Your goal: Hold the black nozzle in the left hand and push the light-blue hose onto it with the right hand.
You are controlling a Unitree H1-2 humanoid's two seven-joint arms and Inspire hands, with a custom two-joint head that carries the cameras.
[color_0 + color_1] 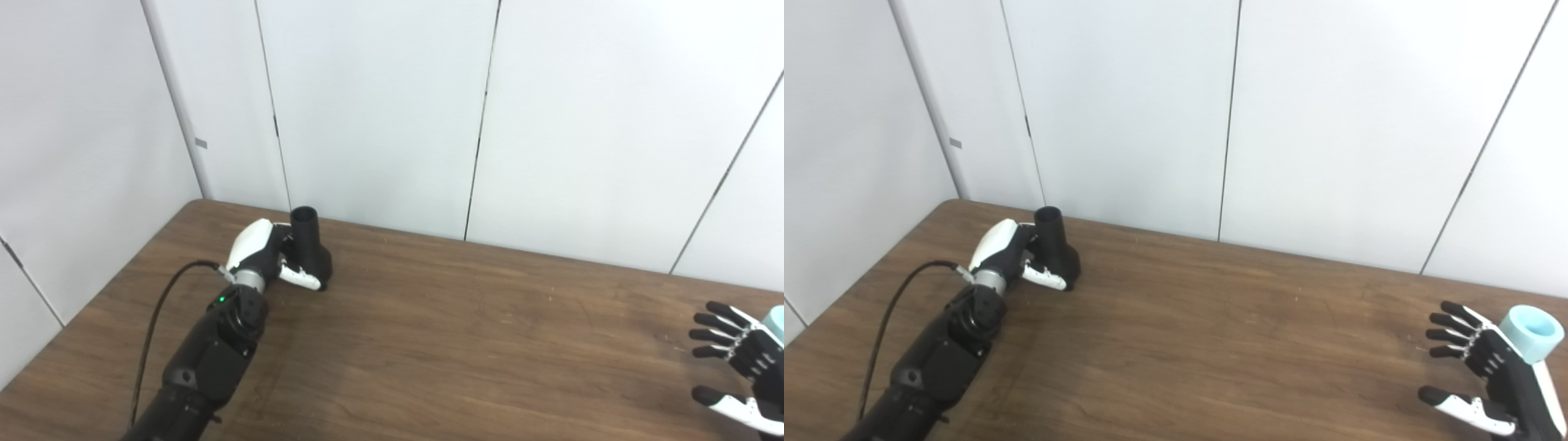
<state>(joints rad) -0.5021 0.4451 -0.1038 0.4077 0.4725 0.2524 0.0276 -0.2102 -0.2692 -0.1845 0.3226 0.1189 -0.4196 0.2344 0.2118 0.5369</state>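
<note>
at the far left of the bench (429,343), near its back corner, you have the left robot hand (263,251) wrapped around the black nozzle (310,248). the nozzle stands upright on the wood, wide base down and its narrow open neck pointing up. the white-tipped thumb lies across the front of the base, while the other fingers reach around the far side, so you cannot see them fully; the grip looks closed on the nozzle. a black cable (156,318) loops away from the wrist toward the bench's left edge, and the dark forearm runs down to the bottom edge of the picture.

the middle of the bench shows only brown wood grain, with pale wall panels (1127,110) rising behind it.

over at the far right, well apart from the nozzle, your right robot hand (1488,373) is spread wide, fingers fanned toward the left and thumb held low and apart, holding nothing. just behind it stands the light-blue hose (1532,334), its open round end facing up. you cannot tell from either view whether the back of the hand touches the hose.
</note>
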